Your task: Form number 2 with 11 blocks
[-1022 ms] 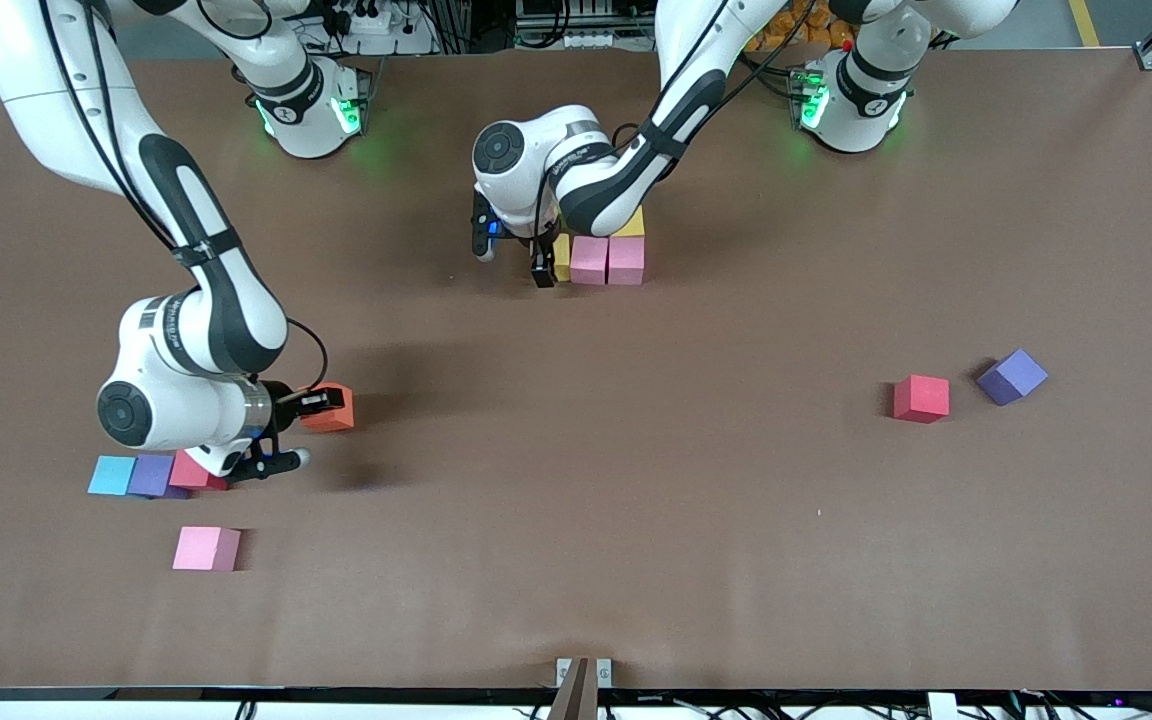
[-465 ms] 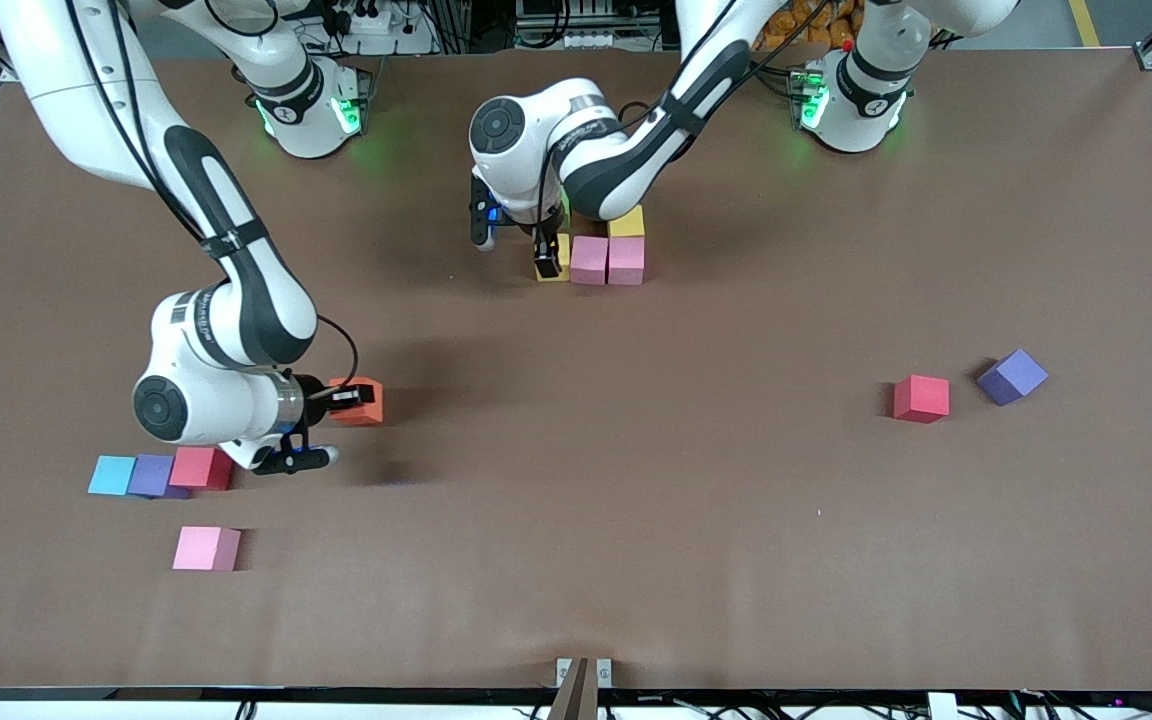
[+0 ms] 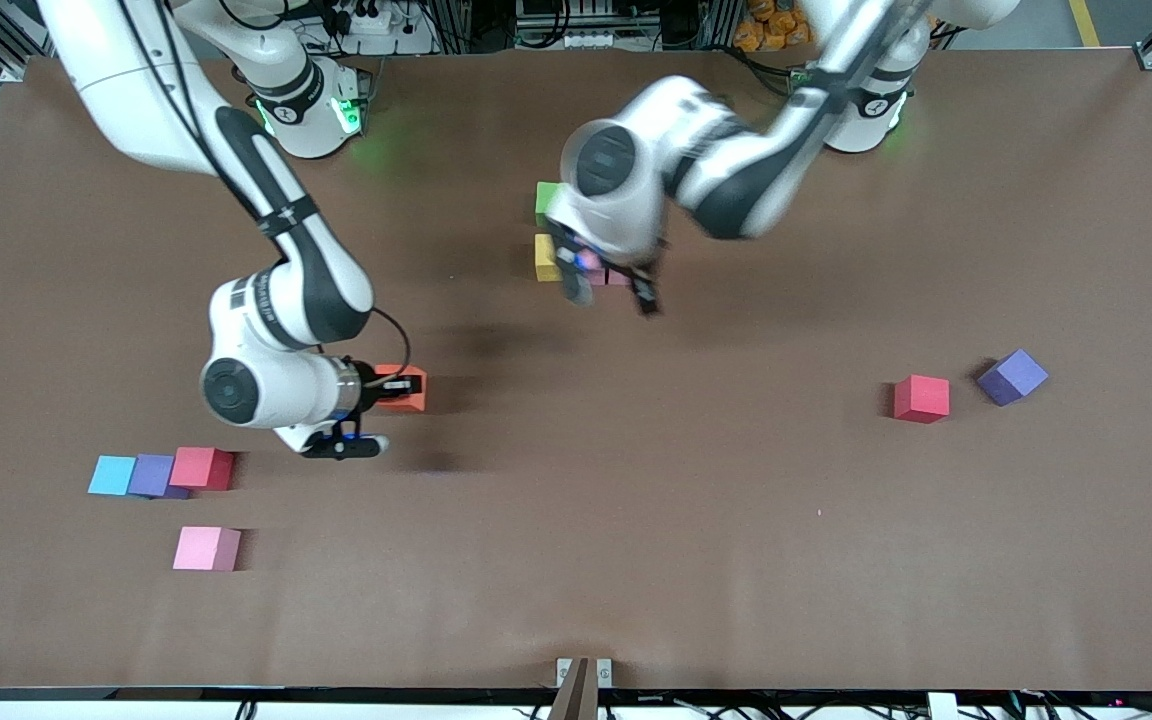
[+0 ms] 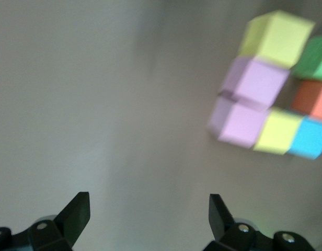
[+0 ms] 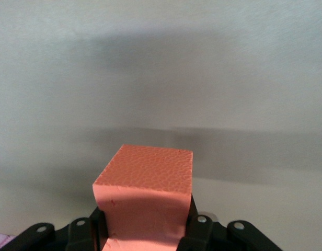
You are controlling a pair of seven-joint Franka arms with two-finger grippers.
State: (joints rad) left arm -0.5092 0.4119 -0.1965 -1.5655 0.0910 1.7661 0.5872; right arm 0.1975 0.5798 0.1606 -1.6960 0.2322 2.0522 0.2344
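Orange block clamped in right pincer; left pincer gapes empty.

Partly built number 2 near the robots' bases: seven matte foam cubes touching, with yellow, green, orange, blue, a second yellow and two pink. Orange block held above the worktop, clamped between the right gripper's fingers. Loose on the worktop: blue, purple and red touching in a row, pink nearer the camera; red and purple toward the left arm's end.
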